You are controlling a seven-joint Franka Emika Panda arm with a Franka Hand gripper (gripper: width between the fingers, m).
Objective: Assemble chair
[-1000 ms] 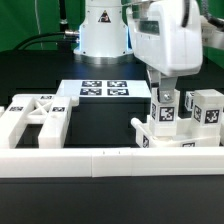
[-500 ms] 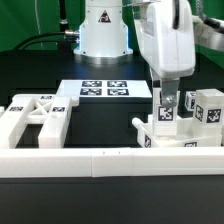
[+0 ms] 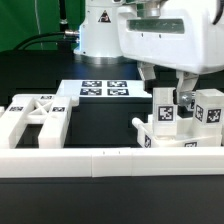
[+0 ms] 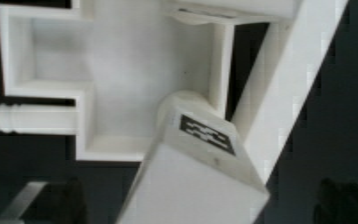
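Since half a second ago the wrist is turned round, so the gripper (image 3: 166,86) is now showing its broad face to the exterior view instead of its narrow edge. I am seeing the jaws standing apart, one finger either side of the upright tagged post (image 3: 165,108); whether either is touching it I cannot tell. That post is standing among the chair parts (image 3: 185,135) at the exterior view's right, beside a tagged block (image 3: 207,108) that the picture edge is cutting off. The wrist view is sitting too close and blurred: the tagged post (image 4: 208,138) is standing up from a corner of a white panel with a side peg (image 4: 12,117). A loose frame piece (image 3: 35,118) is lying at the exterior view's left. Everything is resting on a black table (image 3: 105,122), with the marker board (image 3: 100,90) behind, the border wall (image 3: 110,160) in front and a green backdrop (image 3: 20,20) beyond.
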